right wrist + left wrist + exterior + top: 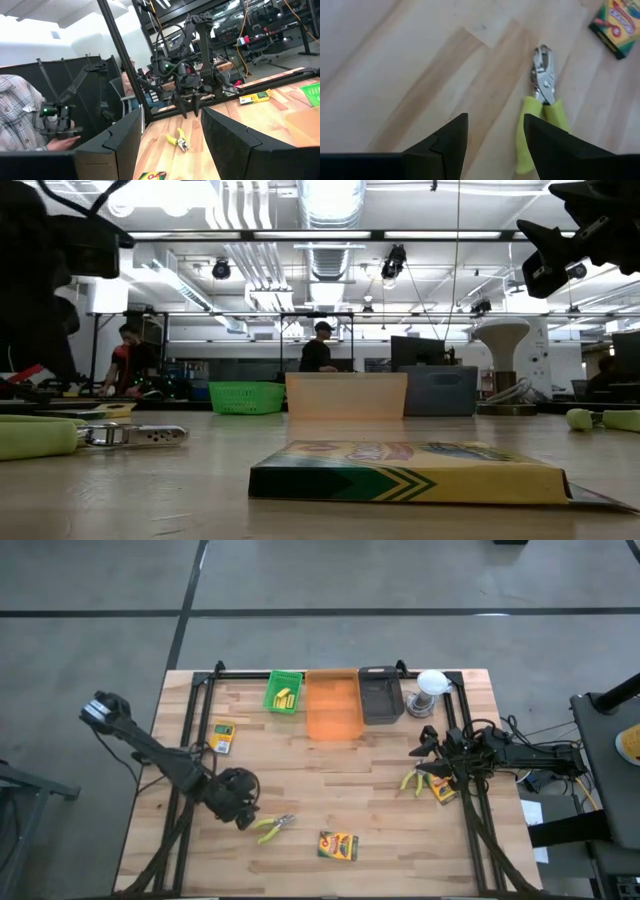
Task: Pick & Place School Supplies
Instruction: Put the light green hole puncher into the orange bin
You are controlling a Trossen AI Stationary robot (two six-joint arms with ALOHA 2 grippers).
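We see the left hand (247,817) released above the bench (330,780), fingers apart and empty, just beside the yellow-handled pliers (272,826) lying flat. The right hand (424,755) hangs released near the right edge, beside a second pair of pliers (410,781) and a crayon box (443,789).

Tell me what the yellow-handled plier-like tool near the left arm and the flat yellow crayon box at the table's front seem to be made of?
The yellow-handled plier-like tool: its head looks like bare shiny metal, judging by the silvery glints; the handles look like matte soft plastic or rubber sleeves. The flat yellow crayon box looks like printed cardboard, slightly glossy, with sharp folded edges. Both lie on the pale wooden table, which shows plank grain.
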